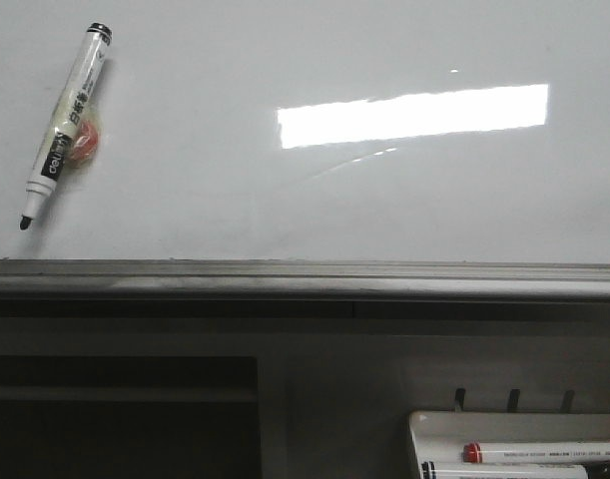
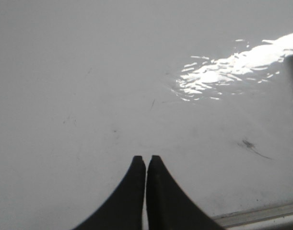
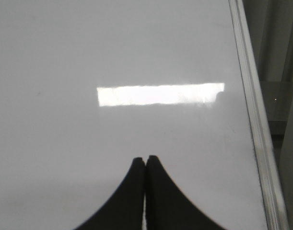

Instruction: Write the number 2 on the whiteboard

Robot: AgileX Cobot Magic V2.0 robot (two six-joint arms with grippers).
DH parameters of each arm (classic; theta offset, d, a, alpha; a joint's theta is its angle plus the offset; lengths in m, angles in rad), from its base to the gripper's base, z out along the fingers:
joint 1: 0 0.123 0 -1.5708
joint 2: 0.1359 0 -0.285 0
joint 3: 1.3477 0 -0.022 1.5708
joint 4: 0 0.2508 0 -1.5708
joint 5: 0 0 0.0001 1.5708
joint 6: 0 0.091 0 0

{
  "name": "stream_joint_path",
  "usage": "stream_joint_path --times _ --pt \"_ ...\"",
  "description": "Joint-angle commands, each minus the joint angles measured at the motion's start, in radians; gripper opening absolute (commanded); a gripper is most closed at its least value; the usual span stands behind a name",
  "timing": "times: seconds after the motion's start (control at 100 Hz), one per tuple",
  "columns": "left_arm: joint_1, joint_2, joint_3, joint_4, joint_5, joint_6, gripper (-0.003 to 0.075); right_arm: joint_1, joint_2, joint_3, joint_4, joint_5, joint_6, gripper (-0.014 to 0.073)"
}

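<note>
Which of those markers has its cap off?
The marker on the whiteboard, the black marker lying slanted at upper left: its dark tip is bare. The red-capped marker in the tray stays capped.

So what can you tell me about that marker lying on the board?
The marker is a slim white pen with black printing on its barrel, a black band at its far end and an uncapped dark tip pointing toward the near frame. It lies flat and slanted on the glossy whiteboard, near its left side in the front view, over a small yellowish-and-red object I cannot identify. No claw touches it, and no writing shows beside it.
</note>
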Motion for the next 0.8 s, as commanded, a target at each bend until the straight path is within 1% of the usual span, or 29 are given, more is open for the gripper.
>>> stream_joint_path --times 0.0,0.02,0.05,0.1,0.2,0.26,0.34,0.41,0.52,0.63,0.69,0.79 --pt "0.002 -0.026 0.011 -0.080 -0.122 -0.019 -0.0020 -0.008 -0.020 0.024 0.000 -0.041 0.000 -0.0051" --pt "0.002 -0.026 0.011 -0.113 -0.126 -0.019 -0.0020 -0.008 -0.020 0.024 0.000 -0.041 0.001 -0.0051" --pt "0.004 -0.026 0.011 -0.202 -0.138 -0.019 -0.0020 -0.008 -0.020 0.024 0.009 -0.041 0.002 -0.0051" --pt "0.004 -0.026 0.011 -0.279 -0.138 -0.019 -0.0021 -0.008 -0.020 0.024 0.043 -0.037 0.002 -0.0051" --pt "0.004 -0.014 0.007 -0.295 -0.119 -0.019 -0.0021 -0.008 -0.015 0.024 0.132 -0.033 0.002 -0.0051" --pt "0.004 0.007 -0.006 -0.342 -0.097 -0.019 -0.0021 -0.008 -0.003 0.011 0.178 -0.022 0.002 -0.0051" --pt "0.004 0.047 -0.044 -0.363 -0.028 -0.019 -0.0021 -0.008 0.034 -0.027 0.216 0.021 0.002 -0.0051" --pt "0.004 0.097 -0.099 -0.363 0.017 -0.019 -0.0021 -0.008 0.080 -0.086 0.236 0.092 0.002 -0.0051" --pt "0.004 0.199 -0.216 -0.302 0.080 -0.003 -0.0021 -0.008 0.163 -0.212 0.236 0.287 0.002 -0.0051" --pt "0.004 0.299 -0.339 -0.271 0.216 -0.003 -0.0020 -0.008 0.256 -0.337 0.236 0.468 0.002 -0.0051" --pt "0.004 0.340 -0.384 -0.272 0.268 -0.003 -0.0020 -0.008 0.293 -0.389 0.236 0.540 0.002 -0.0051" --pt "0.004 0.390 -0.433 -0.286 0.285 -0.003 -0.0020 -0.008 0.332 -0.450 0.239 0.624 0.002 -0.0051"
